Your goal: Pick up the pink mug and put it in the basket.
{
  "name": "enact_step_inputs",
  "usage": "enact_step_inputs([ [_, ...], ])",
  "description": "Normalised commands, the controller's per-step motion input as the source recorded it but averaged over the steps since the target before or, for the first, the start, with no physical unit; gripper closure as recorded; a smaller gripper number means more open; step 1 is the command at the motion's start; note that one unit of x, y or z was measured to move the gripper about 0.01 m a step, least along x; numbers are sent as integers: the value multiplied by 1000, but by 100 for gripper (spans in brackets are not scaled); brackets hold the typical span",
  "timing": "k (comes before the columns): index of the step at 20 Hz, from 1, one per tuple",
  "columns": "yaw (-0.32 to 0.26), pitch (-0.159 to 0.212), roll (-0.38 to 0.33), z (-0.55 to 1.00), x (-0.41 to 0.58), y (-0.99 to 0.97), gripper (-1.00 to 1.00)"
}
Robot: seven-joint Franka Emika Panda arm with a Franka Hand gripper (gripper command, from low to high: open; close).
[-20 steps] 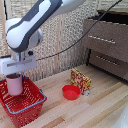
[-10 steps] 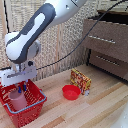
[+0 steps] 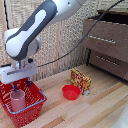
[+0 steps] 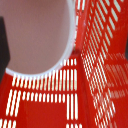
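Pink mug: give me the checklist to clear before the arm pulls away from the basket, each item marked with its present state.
1. Pink mug inside the basket: ok, it stands within the walls.
2. Mug upright: ok in the exterior view, its rim faces up.
3. Mug resting on the basket floor: cannot tell, the mesh wall hides its base.
4. Gripper released: ok, the jaws stand apart above the rim with no contact seen.
5. Fingers clear of the basket rim: ok, they hang above it.
6. Red bowl and snack box out of the way: ok, both sit on the table to the exterior view's right of the basket.
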Motion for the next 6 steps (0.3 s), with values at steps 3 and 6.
enact_step_inputs([
  [3, -38, 31, -9, 987, 305, -141, -100],
  [6, -51, 90, -15, 884, 388, -48, -100],
])
